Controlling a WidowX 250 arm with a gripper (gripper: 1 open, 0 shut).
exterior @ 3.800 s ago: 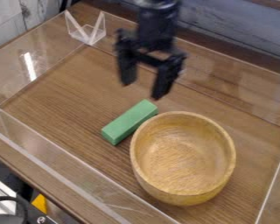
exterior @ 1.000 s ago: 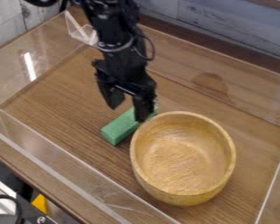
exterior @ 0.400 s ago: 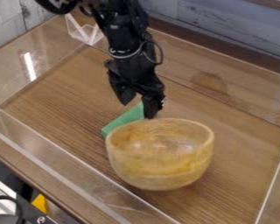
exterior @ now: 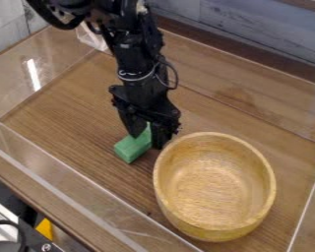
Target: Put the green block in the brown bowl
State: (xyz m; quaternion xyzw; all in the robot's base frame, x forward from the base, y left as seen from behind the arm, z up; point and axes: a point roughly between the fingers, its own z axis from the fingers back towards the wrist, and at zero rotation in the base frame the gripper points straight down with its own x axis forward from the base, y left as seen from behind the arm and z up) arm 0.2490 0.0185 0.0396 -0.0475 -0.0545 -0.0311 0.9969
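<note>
One gripper (exterior: 146, 131) straddles the one green block (exterior: 133, 148) with its fingers apart, beside one brown bowl (exterior: 216, 185) on the table (exterior: 68, 108).

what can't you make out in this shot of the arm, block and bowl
- Block: only its near end shows; the gripper covers the rest.
- Jaws: whether they have closed on the block is unclear, since they overlap it from this angle.
- Arm: its upper part is cut off by the top edge.
- Bowl: the near wall hides part of the inside.
</note>
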